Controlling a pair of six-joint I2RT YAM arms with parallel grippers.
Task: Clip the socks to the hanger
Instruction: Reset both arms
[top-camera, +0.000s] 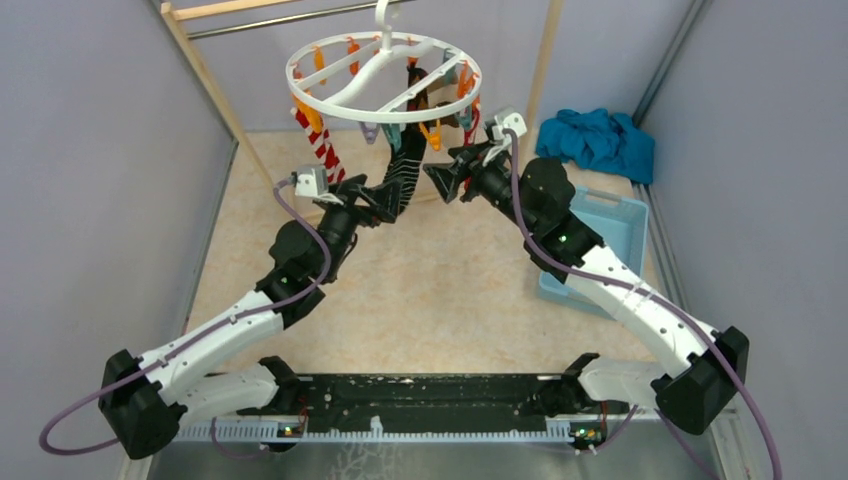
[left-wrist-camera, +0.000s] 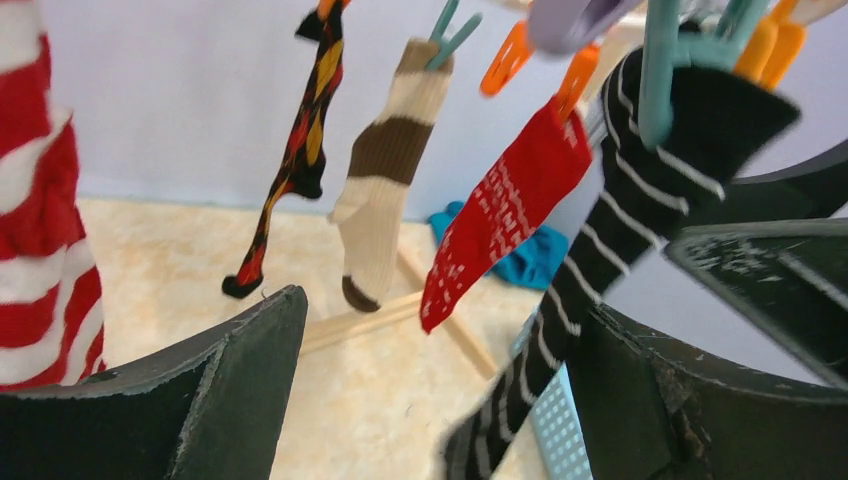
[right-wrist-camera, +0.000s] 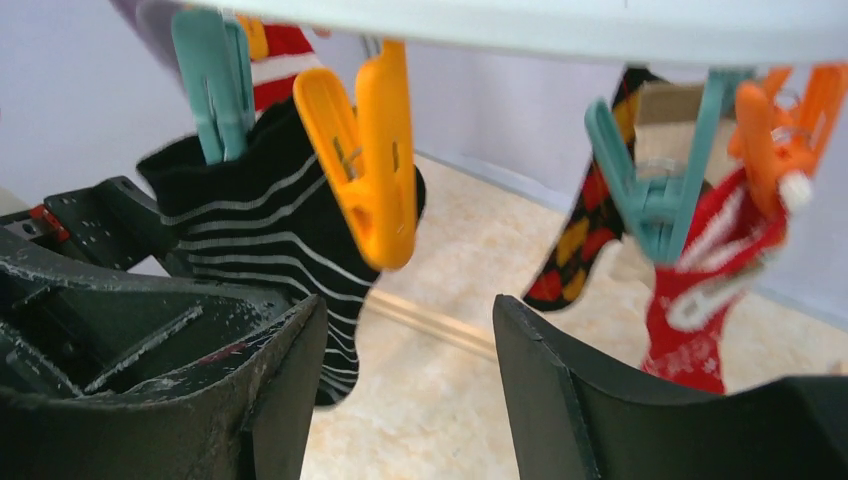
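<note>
The white ring hanger (top-camera: 383, 75) hangs from the metal rod, with orange and teal clips under it. A black sock with thin white stripes (top-camera: 405, 170) hangs from a teal clip (left-wrist-camera: 660, 70). My left gripper (top-camera: 388, 198) is open. The black sock (left-wrist-camera: 570, 310) passes between its fingers, close to the right finger (left-wrist-camera: 650, 400). My right gripper (top-camera: 446, 178) is open and empty (right-wrist-camera: 410, 370), just below an orange clip (right-wrist-camera: 370, 160) and beside the black sock (right-wrist-camera: 260, 230). The red-and-white striped sock (top-camera: 322, 150), an argyle sock (left-wrist-camera: 300, 150), a brown-and-cream sock (left-wrist-camera: 385, 170) and a red patterned sock (left-wrist-camera: 500, 210) hang clipped.
The wooden rack (top-camera: 200, 60) with its metal rod stands at the back. A teal-blue cloth heap (top-camera: 600, 140) lies at the back right, above a light blue basket (top-camera: 605, 235). Grey walls close in both sides.
</note>
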